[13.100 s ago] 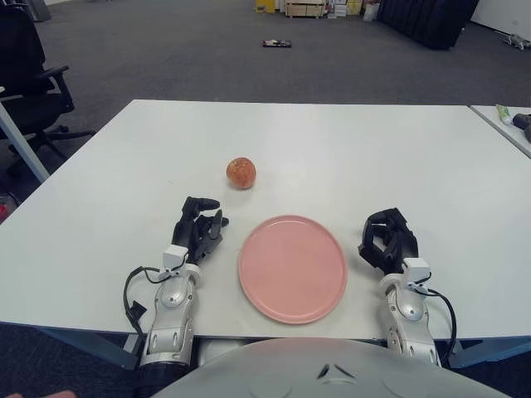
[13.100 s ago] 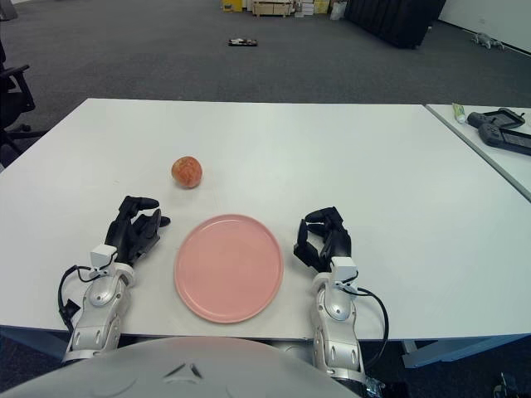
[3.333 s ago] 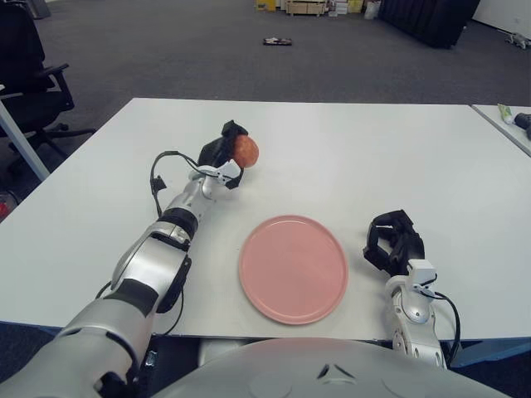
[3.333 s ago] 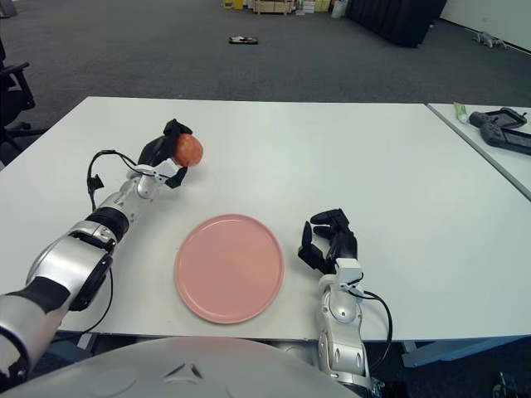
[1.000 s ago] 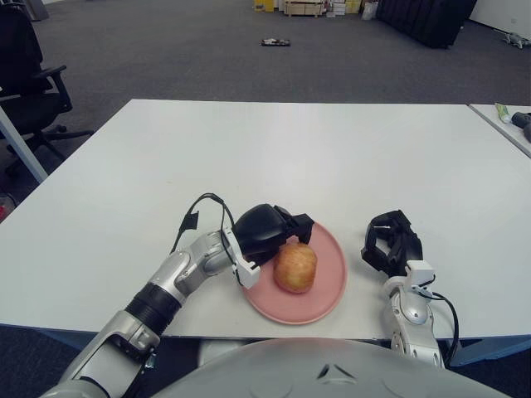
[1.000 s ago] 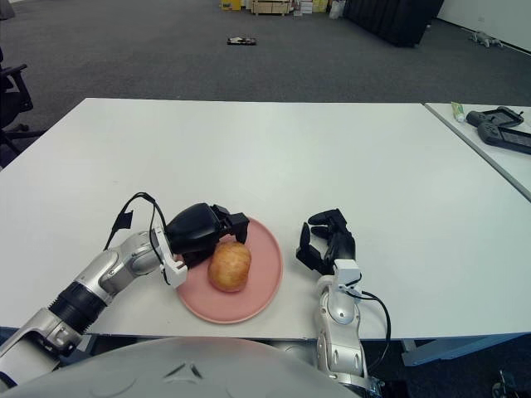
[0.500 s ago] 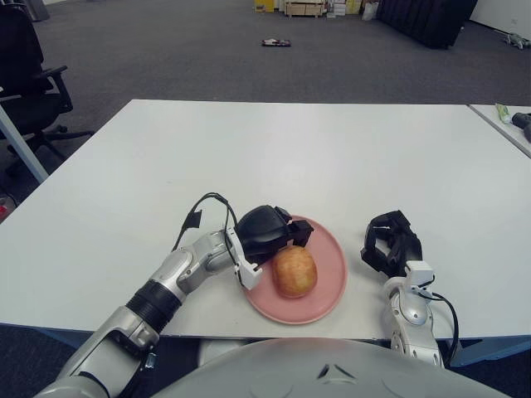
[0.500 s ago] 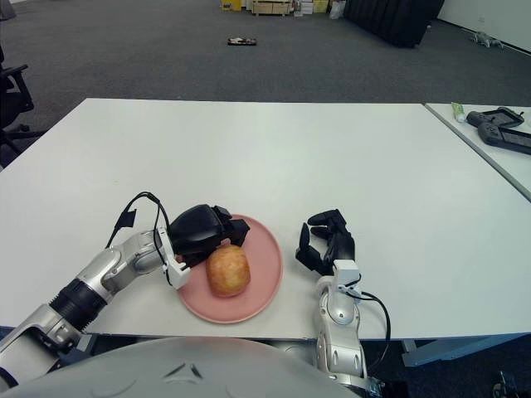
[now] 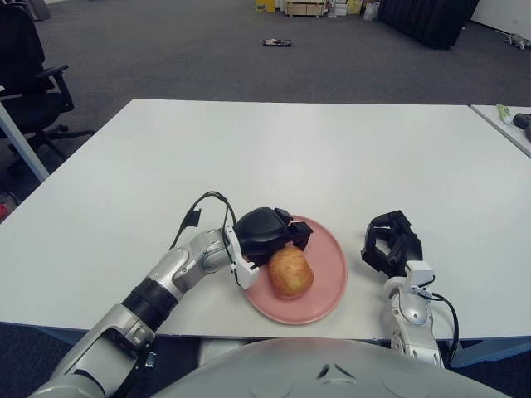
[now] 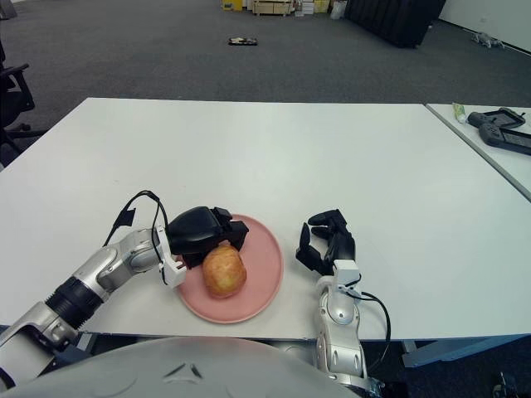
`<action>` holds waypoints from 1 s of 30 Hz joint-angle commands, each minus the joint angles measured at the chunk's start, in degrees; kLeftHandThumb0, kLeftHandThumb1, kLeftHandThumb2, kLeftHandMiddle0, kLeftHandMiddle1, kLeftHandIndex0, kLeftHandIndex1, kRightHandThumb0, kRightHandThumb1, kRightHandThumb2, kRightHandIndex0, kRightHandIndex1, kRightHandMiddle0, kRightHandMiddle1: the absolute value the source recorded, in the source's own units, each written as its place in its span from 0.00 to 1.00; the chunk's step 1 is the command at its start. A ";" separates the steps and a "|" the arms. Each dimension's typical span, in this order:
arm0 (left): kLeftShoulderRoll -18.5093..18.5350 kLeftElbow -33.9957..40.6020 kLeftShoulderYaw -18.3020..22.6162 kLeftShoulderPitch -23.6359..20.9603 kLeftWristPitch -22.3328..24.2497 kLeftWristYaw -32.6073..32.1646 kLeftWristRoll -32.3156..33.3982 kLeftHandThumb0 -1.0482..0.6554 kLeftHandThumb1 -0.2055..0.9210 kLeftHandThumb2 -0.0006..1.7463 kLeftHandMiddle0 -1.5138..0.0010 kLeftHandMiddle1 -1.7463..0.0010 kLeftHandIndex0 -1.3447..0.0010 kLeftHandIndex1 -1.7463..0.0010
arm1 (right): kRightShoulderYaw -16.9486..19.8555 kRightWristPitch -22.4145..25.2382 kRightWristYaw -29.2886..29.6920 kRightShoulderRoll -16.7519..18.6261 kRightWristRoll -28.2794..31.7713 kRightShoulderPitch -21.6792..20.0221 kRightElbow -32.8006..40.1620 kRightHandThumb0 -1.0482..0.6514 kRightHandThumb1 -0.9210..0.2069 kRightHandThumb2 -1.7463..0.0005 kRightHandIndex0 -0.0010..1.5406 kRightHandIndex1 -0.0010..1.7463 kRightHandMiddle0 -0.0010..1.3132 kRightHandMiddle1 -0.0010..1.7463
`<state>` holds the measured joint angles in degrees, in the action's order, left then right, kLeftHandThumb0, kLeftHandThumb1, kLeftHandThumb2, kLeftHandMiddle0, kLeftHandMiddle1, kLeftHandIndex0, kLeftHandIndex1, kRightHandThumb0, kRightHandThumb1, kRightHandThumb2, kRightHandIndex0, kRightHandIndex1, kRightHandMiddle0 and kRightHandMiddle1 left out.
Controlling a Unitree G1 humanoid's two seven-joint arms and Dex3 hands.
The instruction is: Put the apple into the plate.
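Observation:
The apple [image 9: 290, 273], yellow-red, lies at about the middle of the pink plate [image 9: 329, 286] near the table's front edge. My left hand [image 9: 280, 235] is over the plate's left rim, right behind and to the left of the apple. Its fingers are loosely spread by the apple's top and do not enclose it. My right hand [image 9: 388, 245] rests on the table just right of the plate, its fingers curled and holding nothing.
The white table [image 9: 332, 157] stretches far ahead of the plate. A second table with a dark device [image 10: 498, 130] stands at the far right. An office chair [image 9: 29, 75] is at the far left, beyond the table's edge.
The apple has settled slightly leftward on the plate. My left hand has hardly moved, its fingers still by the apple's top. The right hand has not moved.

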<state>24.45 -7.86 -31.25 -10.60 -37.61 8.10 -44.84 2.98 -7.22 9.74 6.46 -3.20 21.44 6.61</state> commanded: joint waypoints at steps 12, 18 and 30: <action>-0.69 0.74 9.99 1.34 1.12 -4.09 12.78 0.13 0.99 0.38 0.93 0.51 1.00 0.45 | 0.16 -0.18 0.06 0.09 0.46 -0.53 -1.05 0.37 0.38 0.37 0.66 1.00 0.36 1.00; -5.77 0.42 13.85 4.88 3.53 -4.25 25.40 0.14 1.00 0.44 0.95 0.53 1.00 0.45 | 0.24 -0.54 -0.04 0.09 0.72 -0.60 -1.14 0.37 0.38 0.36 0.66 1.00 0.36 1.00; -16.01 6.82 23.31 7.41 7.48 -5.22 46.99 0.20 1.00 0.49 0.91 0.47 1.00 0.33 | 0.33 -1.11 0.48 0.20 0.29 -0.97 -1.91 0.37 0.39 0.36 0.67 1.00 0.37 1.00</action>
<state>10.53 -3.95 -10.61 -3.63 -31.91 3.62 -2.49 3.17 -8.32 9.78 6.45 -3.01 21.12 5.66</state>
